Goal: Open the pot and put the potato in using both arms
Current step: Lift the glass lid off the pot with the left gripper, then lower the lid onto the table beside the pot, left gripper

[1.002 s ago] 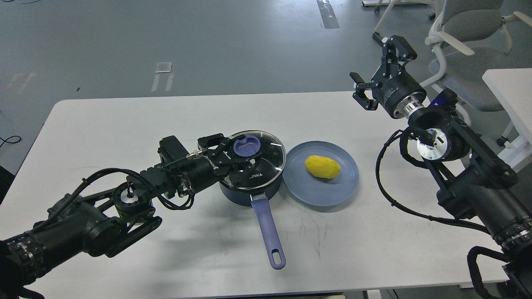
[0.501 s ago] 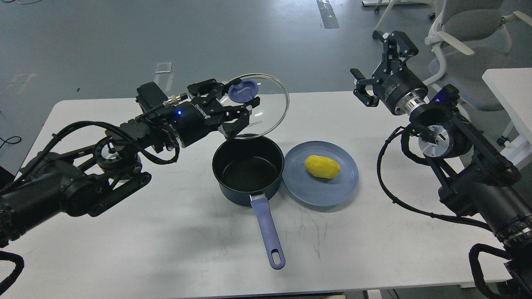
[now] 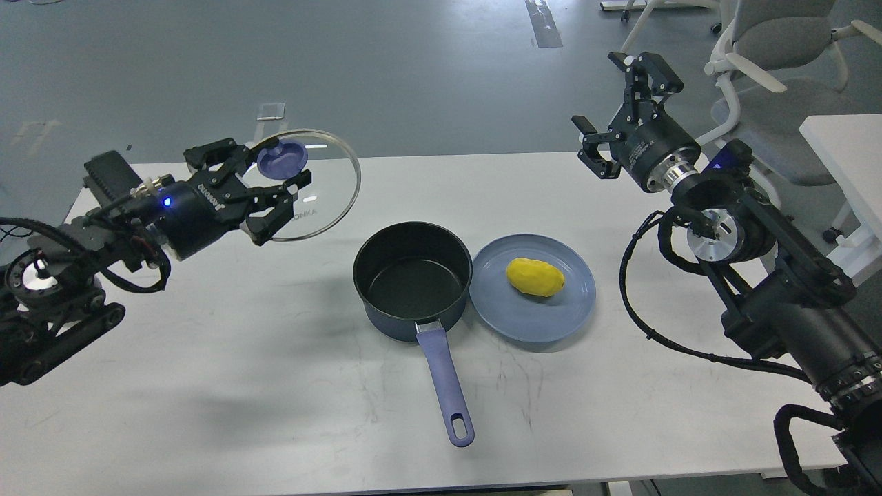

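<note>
A dark blue pot (image 3: 412, 279) with a long blue handle (image 3: 446, 382) stands open and empty mid-table. My left gripper (image 3: 279, 180) is shut on the blue knob of the glass lid (image 3: 324, 189), holding it tilted in the air to the left of the pot. A yellow potato (image 3: 535, 276) lies on a blue plate (image 3: 544, 313) right of the pot, touching it. My right gripper (image 3: 613, 103) is open and empty, held high over the table's far right part, well above and behind the potato.
The white table (image 3: 275, 386) carries only the pot and the plate. A grey office chair (image 3: 772, 62) and a second white table (image 3: 847, 158) stand at the right, behind my right arm.
My left gripper lifted the lid off the pot and carried it up and left, clear of the pot. My right gripper shifted slightly left.
</note>
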Robot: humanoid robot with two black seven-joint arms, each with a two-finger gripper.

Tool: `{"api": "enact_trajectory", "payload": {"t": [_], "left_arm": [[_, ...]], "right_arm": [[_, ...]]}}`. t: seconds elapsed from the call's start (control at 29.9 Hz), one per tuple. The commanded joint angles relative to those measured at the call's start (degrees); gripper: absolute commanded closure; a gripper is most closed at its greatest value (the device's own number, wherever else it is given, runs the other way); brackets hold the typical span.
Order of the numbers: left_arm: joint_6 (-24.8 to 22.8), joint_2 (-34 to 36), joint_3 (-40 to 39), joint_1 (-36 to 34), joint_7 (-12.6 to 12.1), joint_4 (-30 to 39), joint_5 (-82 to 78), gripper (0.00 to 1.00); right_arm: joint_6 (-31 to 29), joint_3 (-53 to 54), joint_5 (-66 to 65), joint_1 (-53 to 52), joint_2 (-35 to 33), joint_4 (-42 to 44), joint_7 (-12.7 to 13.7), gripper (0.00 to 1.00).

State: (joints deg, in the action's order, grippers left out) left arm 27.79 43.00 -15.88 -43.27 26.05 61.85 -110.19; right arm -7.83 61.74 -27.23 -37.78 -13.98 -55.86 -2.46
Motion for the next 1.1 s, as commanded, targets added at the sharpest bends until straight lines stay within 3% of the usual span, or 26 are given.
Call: {"api": "enact_trajectory", "payload": {"t": [0.0,0.3,0.5,0.74,0.84,0.9,1.07], "left_arm": [[0.2,2.3,0.8,3.3,0.3,-0.3,0.3,0.91],[0.2,1.5,0.9,9.8,1.9,-5.1,0.6,0.9],[0.2,-3.3,0.9,12.8,1.9,-11.3,2.0,0.89],[0.2,-6.5,0.9,12.9,1.9,-15.8,4.7,0.87],[0.2,-6.5,0.9,12.8,1.9,-15.8,4.9,0.77],[0.2,-6.5,0.9,12.9,1.9,-15.8,4.9,0.65],[0.2,-6.6,0.9,12.9,1.9,-15.9,4.9,0.63]], "right_arm": [[0.0,-0.3,0.0,0.0,0.1,0.0,-0.1,0.0],[0.3,-0.3,0.0,0.0,-0.5,-0.1,0.0,0.0],[0.3,-0.3,0.1,0.0,-0.5,-0.2,0.0,0.0],[0.3,-0.4,0.1,0.0,-1.0,-0.1,0.0,0.0],[0.3,-0.4,0.1,0.1,-1.0,-0.1,0.0,0.0],[0.3,-0.4,0.1,0.1,-1.0,-0.1,0.0,0.0],[0.3,-0.4,0.1,0.1,-0.9,-0.1,0.0,0.0]]}}
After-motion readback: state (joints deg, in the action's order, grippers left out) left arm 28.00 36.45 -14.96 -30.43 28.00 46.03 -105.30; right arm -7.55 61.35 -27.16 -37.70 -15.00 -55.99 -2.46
